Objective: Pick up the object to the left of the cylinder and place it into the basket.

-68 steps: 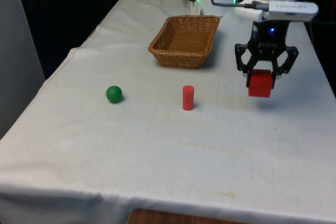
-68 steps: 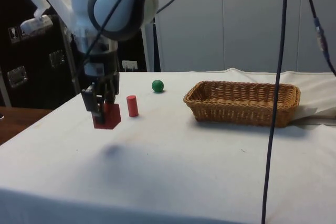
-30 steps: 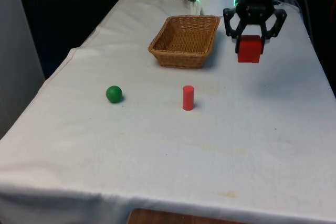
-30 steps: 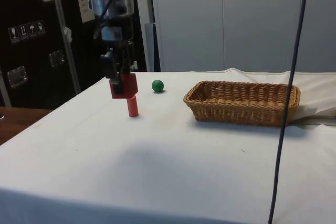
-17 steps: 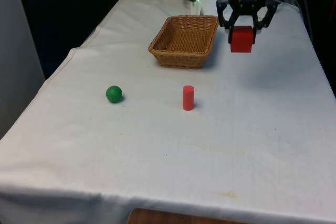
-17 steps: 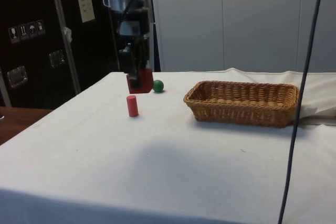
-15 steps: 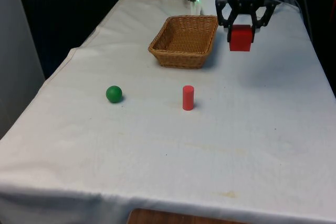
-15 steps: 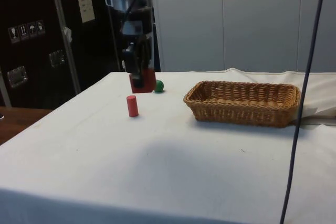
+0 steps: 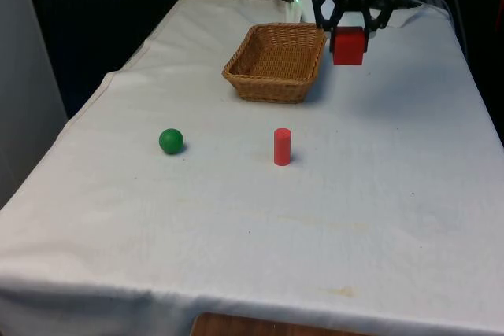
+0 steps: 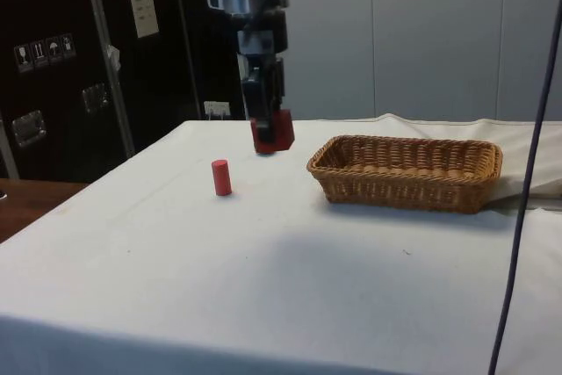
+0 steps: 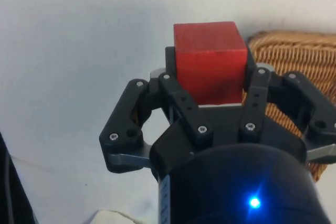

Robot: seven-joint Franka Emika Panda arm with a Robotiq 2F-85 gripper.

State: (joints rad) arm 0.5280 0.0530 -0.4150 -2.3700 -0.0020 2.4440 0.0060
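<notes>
Front view, working out from the near edge: your first landmarks are the green ball (image 9: pixel 171 141) at about 9 o'clock from the red cylinder (image 9: pixel 282 146), both sitting on the white cloth (image 9: pixel 236 234) well apart from each other. Neither of them is the thing in play right now.

Further back you've got the wicker basket (image 9: pixel 277 62), and just past its rim at roughly 3 o'clock hangs the gripper (image 9: pixel 349 33), clamped on the red cube (image 9: pixel 348 45) and holding it up off the cloth. The wrist camera backs that up: the fingers (image 11: pixel 176 90) are squeezed onto opposite faces of the cube, with basket weave peeking in beside it. From the side camera the cube (image 10: pixel 273 132) hangs above the table between the cylinder (image 10: pixel 221 176) and the basket (image 10: pixel 404 171), short of the near rim.

So I'd say you're mid-carry, pick done, drop not yet. Next you need to slide across and further back, toward 10 or 11 o'clock in the front view until the cube is over the open middle of the basket, not the rim, then lower a bit and let go. Watch the clearance over the wicker edge; hard to judge from here.
</notes>
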